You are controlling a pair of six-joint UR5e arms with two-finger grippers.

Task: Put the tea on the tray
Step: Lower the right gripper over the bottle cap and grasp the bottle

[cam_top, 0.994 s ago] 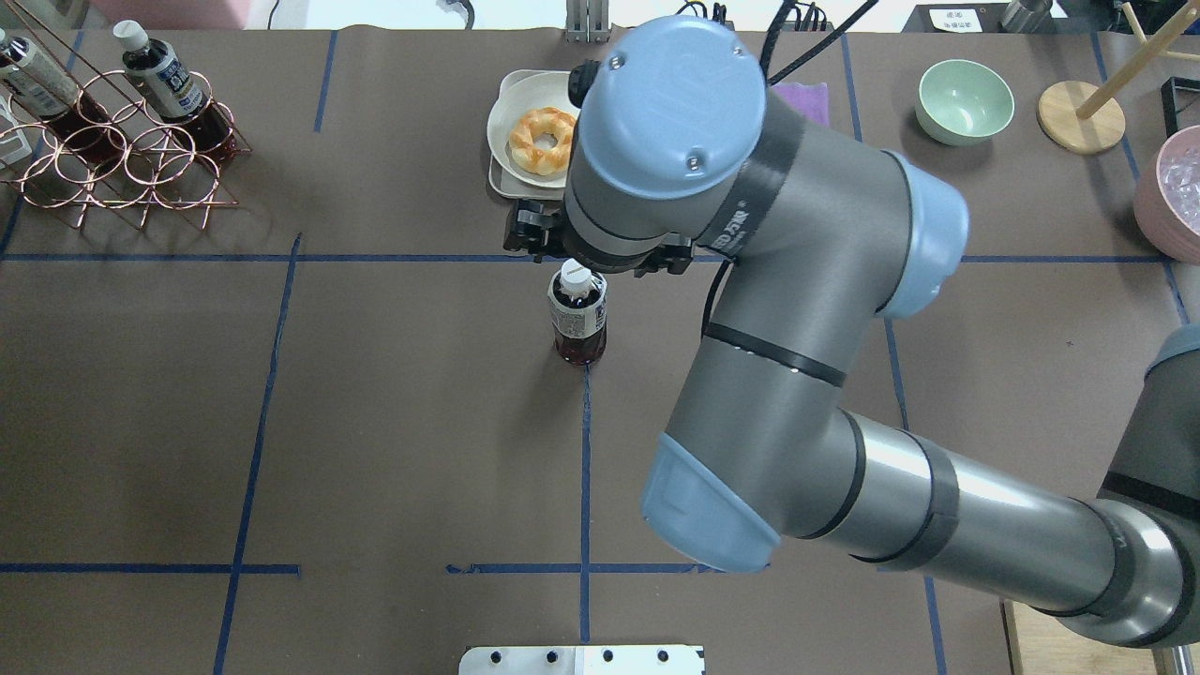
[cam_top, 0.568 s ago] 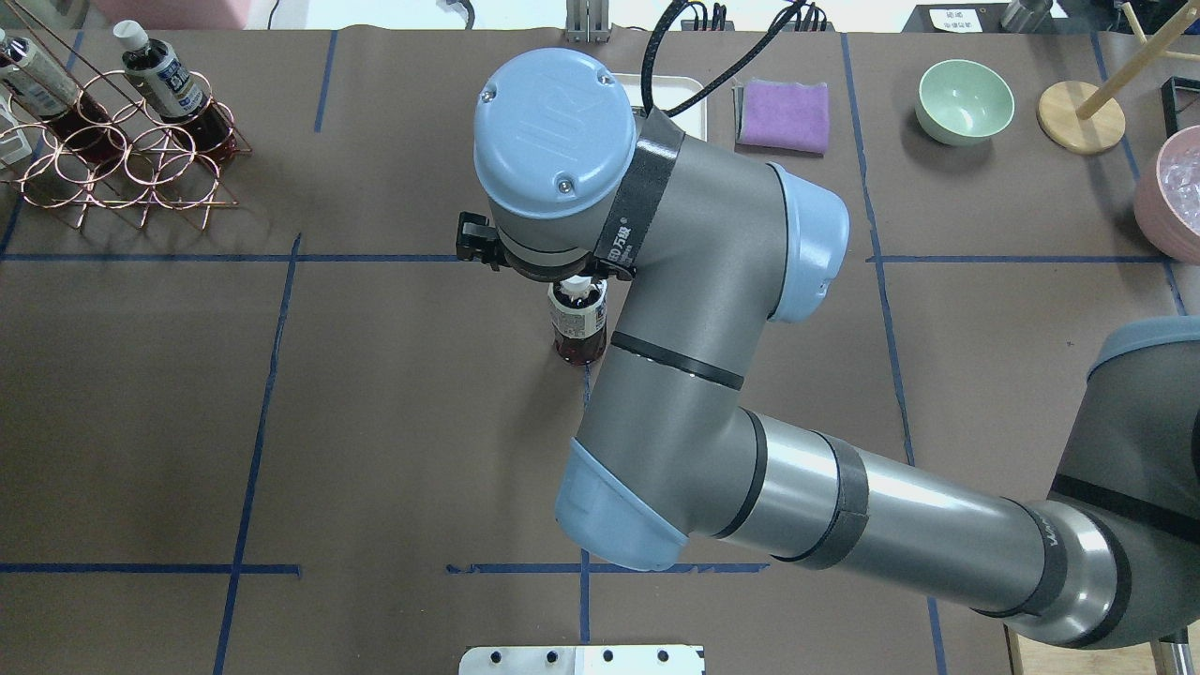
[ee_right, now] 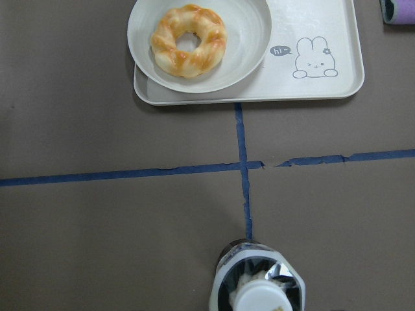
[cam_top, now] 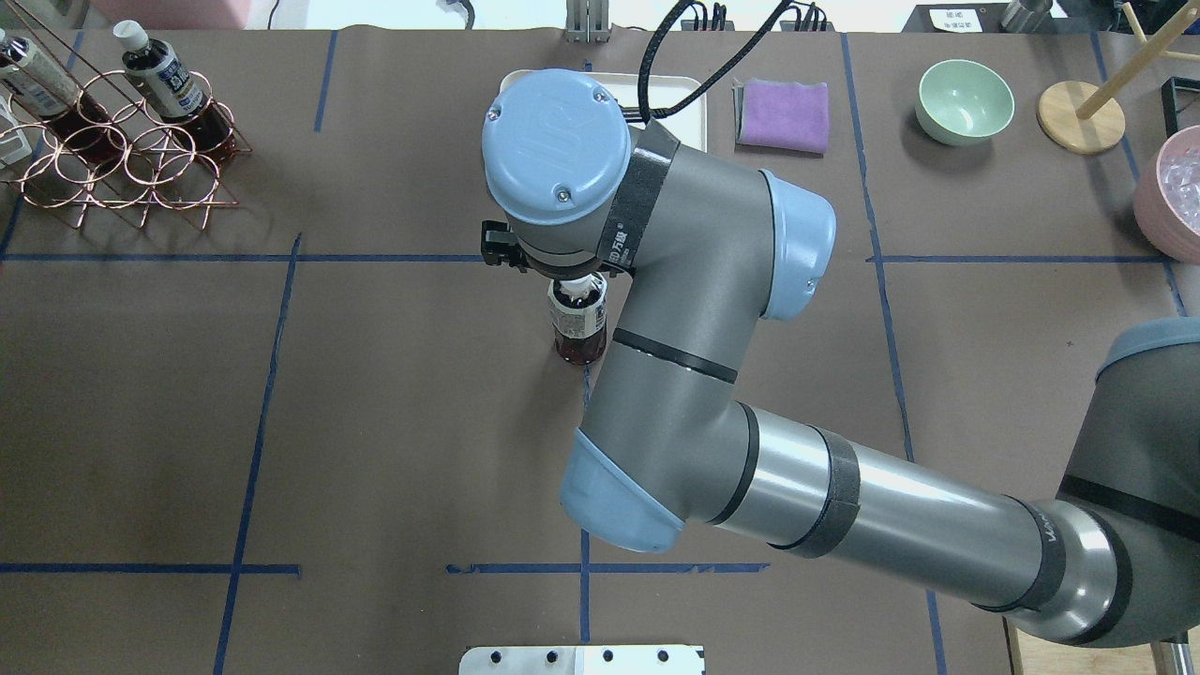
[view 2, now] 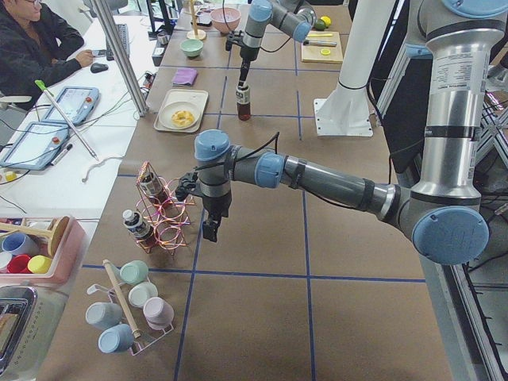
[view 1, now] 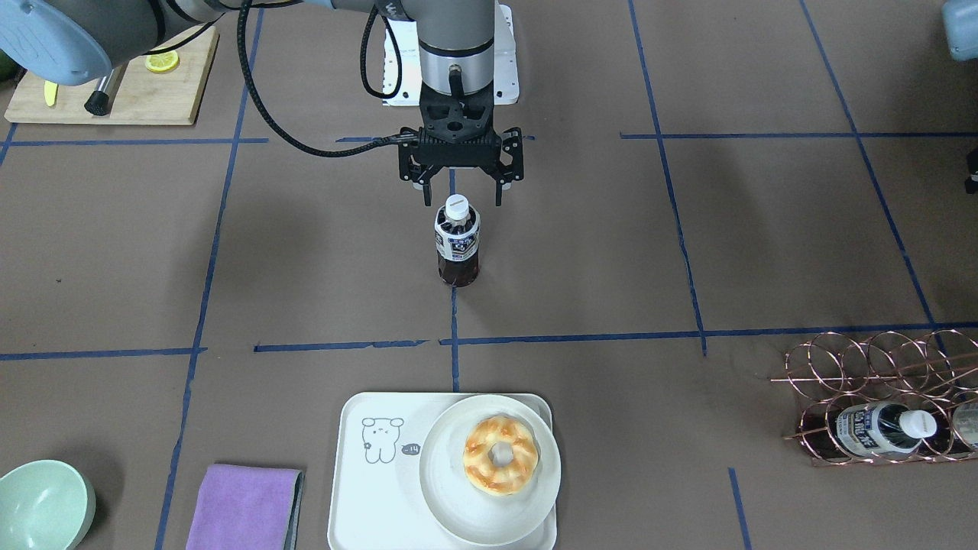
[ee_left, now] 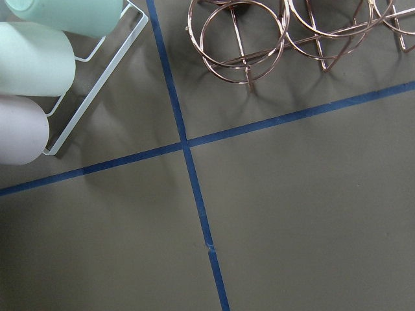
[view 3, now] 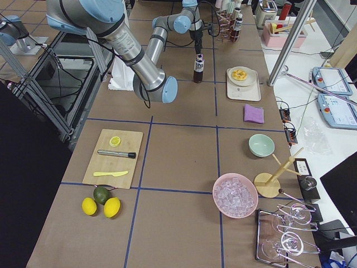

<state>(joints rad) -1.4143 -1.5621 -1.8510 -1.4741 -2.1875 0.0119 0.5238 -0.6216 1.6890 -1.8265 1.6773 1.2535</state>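
The tea (view 1: 457,244) is a small bottle of dark liquid with a white cap, standing upright on the brown table mid-way across. My right gripper (view 1: 461,192) hangs open just above its cap, with one black finger (view 1: 425,187) on each side and nothing between them. In the overhead view the right wrist covers the gripper, and the tea's body (cam_top: 577,330) and part of its cap show. The off-white tray (view 1: 367,496) lies beyond the tea and carries a round plate (view 1: 451,504) with a doughnut; the right wrist view shows the tray (ee_right: 324,84) ahead. My left gripper (view 2: 208,230) shows only in the exterior left view, open and empty.
A copper wire rack (view 1: 871,374) holds more tea bottles (view 1: 879,428). A purple cloth (view 1: 244,504) and a green bowl (view 1: 42,504) lie beside the tray. A wooden board (view 1: 114,84) sits near the robot's base. Pastel cups (ee_left: 32,58) lie in a white wire holder.
The right wrist shifted slightly over the tea bottle and came lower. The bottle has not moved.
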